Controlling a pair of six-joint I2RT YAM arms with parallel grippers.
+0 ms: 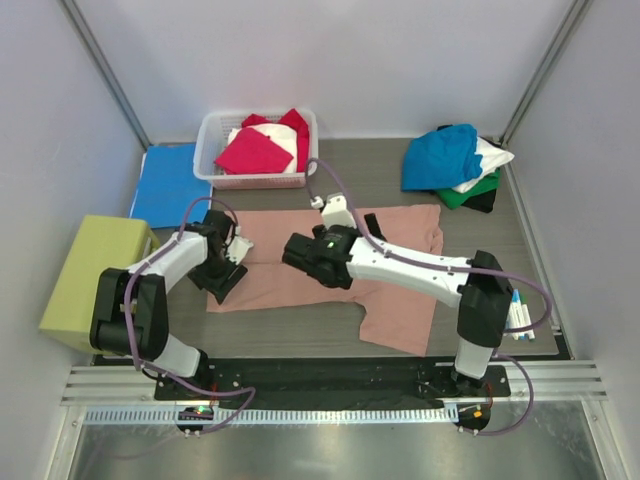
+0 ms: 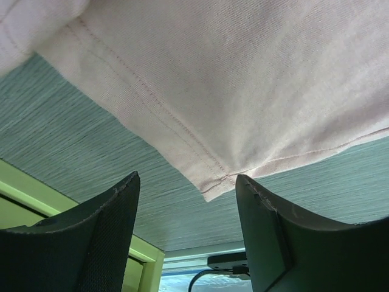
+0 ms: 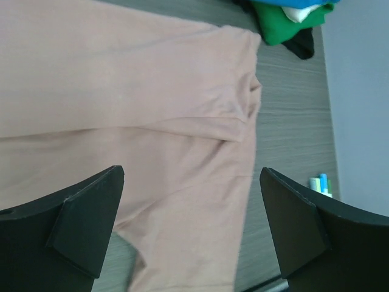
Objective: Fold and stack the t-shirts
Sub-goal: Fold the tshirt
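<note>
A dusty-pink t-shirt (image 1: 330,265) lies folded in half lengthwise on the table, plain side up. My left gripper (image 1: 224,280) is open at the shirt's left edge. In the left wrist view (image 2: 188,204) a hemmed corner of the shirt (image 2: 209,185) sits just ahead of the gap between the fingers, not held. My right gripper (image 1: 303,257) is open and empty above the shirt's middle; the right wrist view (image 3: 191,188) shows pink cloth (image 3: 152,103) under it. Magenta and white tees (image 1: 255,150) lie in a basket. Teal-blue, white, green and black tees (image 1: 455,165) are piled at the back right.
A white basket (image 1: 212,160) stands at the back centre, with a flat blue folder (image 1: 165,185) to its left. A yellow-green box (image 1: 95,275) sits at the left edge. Markers (image 1: 522,315) lie by the right arm. The green and black tees (image 3: 285,27) show at the right wrist view's top.
</note>
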